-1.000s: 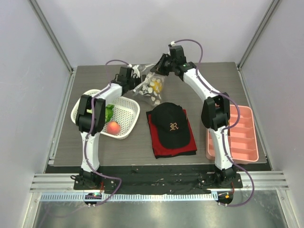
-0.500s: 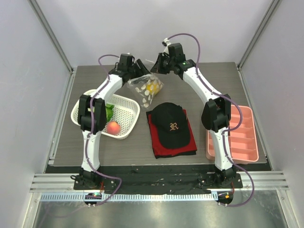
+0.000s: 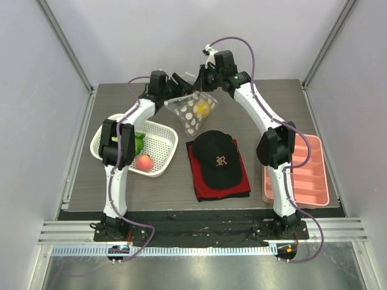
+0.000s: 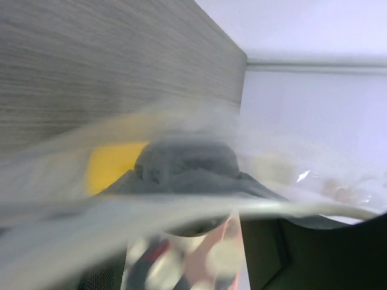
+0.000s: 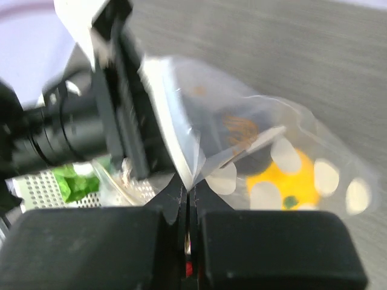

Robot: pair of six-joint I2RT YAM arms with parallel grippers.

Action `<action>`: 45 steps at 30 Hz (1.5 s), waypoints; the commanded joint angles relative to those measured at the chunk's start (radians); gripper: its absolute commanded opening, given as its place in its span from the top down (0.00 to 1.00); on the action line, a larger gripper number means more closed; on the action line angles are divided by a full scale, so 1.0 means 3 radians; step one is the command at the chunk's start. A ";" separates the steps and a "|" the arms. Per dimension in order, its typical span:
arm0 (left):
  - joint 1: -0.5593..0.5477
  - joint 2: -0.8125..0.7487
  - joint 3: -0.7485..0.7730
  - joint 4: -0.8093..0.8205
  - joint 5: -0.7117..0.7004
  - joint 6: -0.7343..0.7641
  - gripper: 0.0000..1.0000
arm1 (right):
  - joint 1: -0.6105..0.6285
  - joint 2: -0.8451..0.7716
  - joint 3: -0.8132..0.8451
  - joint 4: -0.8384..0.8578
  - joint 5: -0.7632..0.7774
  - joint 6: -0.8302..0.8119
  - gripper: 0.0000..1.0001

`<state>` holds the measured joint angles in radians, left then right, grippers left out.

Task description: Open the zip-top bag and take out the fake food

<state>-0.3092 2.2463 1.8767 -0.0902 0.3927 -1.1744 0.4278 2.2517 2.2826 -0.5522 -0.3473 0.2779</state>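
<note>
Zip-top bag [image 3: 195, 109] higher, perhaps tauter now.

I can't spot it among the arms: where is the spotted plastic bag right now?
Top view: the zip-top bag hangs at the far middle of the table, held between the left gripper and right gripper, just beyond the black cap.

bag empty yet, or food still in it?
Not empty. A yellow citrus shows through the bag in the top and right wrist views. Peach and greens lie in the basket.
</note>
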 commanded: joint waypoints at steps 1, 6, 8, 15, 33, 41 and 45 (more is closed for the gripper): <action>-0.0002 -0.0588 -0.0666 0.1225 0.0419 0.0421 1.00 | -0.0137 -0.0010 0.0312 0.0184 -0.0039 0.0050 0.99; -0.0074 -0.0845 -0.0820 0.1048 0.0455 0.1111 1.00 | -0.0204 -0.0045 0.0266 0.0158 0.0002 0.0259 0.99; -0.0135 -0.0846 -0.0693 0.0824 0.0516 0.1473 1.00 | -0.0209 -0.0055 0.0281 0.0148 -0.0003 0.0351 0.99; -0.0232 -0.0851 -0.0590 0.0229 0.0705 0.1971 1.00 | -0.0311 -0.0025 0.0389 0.0312 -0.0300 0.1083 0.99; -0.0212 -0.0478 0.1127 -0.1615 0.0157 0.1002 1.00 | -0.0184 -0.0188 0.0240 0.0066 0.0161 -0.0006 0.99; -0.0135 -0.0871 0.0208 -0.0477 0.0429 0.0018 1.00 | -0.0178 -0.0178 0.0210 0.0066 0.0339 -0.0114 0.99; -0.0074 -0.1106 0.0198 -0.0894 0.0368 0.0390 1.00 | -0.0194 -0.0183 0.0169 0.0066 0.0416 -0.0052 0.99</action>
<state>-0.3508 2.0388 1.9148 -0.3576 0.4728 -1.0676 0.3702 2.2520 2.3329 -0.5556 -0.2642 0.2661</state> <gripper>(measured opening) 0.624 0.032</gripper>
